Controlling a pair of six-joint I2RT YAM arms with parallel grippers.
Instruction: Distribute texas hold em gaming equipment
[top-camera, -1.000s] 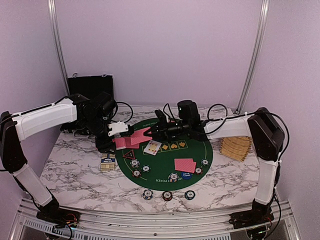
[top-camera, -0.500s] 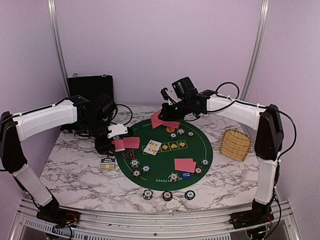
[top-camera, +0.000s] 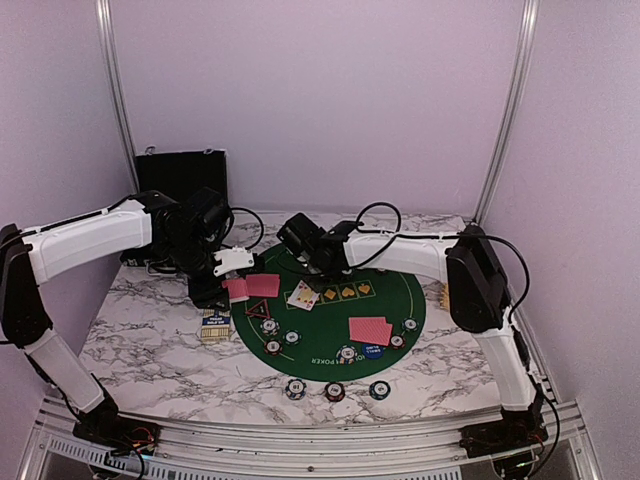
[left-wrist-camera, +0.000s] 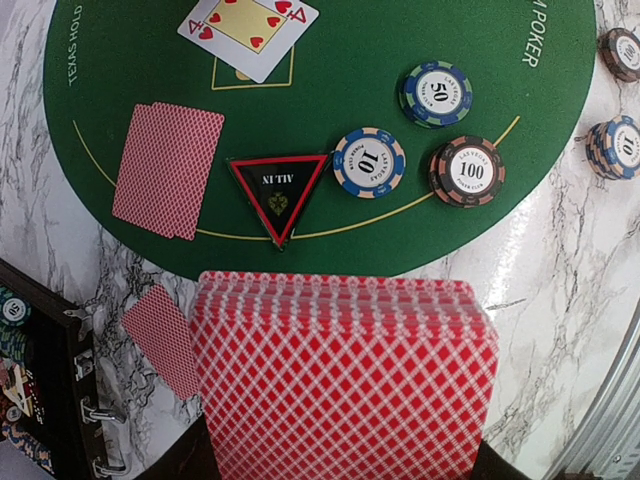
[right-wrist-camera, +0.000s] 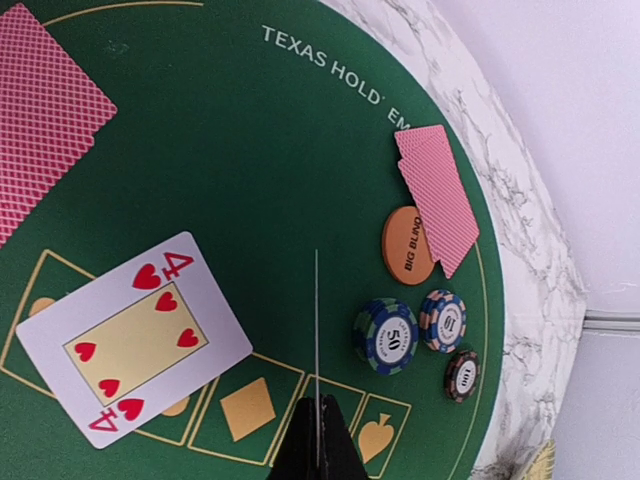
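Chips (top-camera: 334, 390) sit in three short stacks on the marble bench (top-camera: 150, 340) closest to the arm bases, just off the round green mat (top-camera: 318, 325). On the mat's near side lies a pair of face-down cards (top-camera: 370, 330), apparently one dealt hand.

Further in, the left fingers (top-camera: 228, 282) clamp the deck (left-wrist-camera: 345, 380) and hold it over the mat's left edge. It is backs up, with the cards slightly stepped toward the centre. Just beyond it the black triangle (left-wrist-camera: 278, 192) lies flat, one corner pointing back at the deck.

At the centre the four of hearts (right-wrist-camera: 133, 340) lies face up, skewed across the first printed box. Beside it the right fingers (right-wrist-camera: 318, 440) are pressed together on a single card (right-wrist-camera: 316, 320). It stands on edge and shows only a thin line, so its face cannot be read. Its long axis runs straight out from the fingertips, above the empty boxes.

The step looks like dealing the board. Next, that card needs turning flat and setting in the box next to the four without overlapping it, and only then letting go.

At the far rim another face-down pair (right-wrist-camera: 437, 195) touches the orange button (right-wrist-camera: 408, 245).
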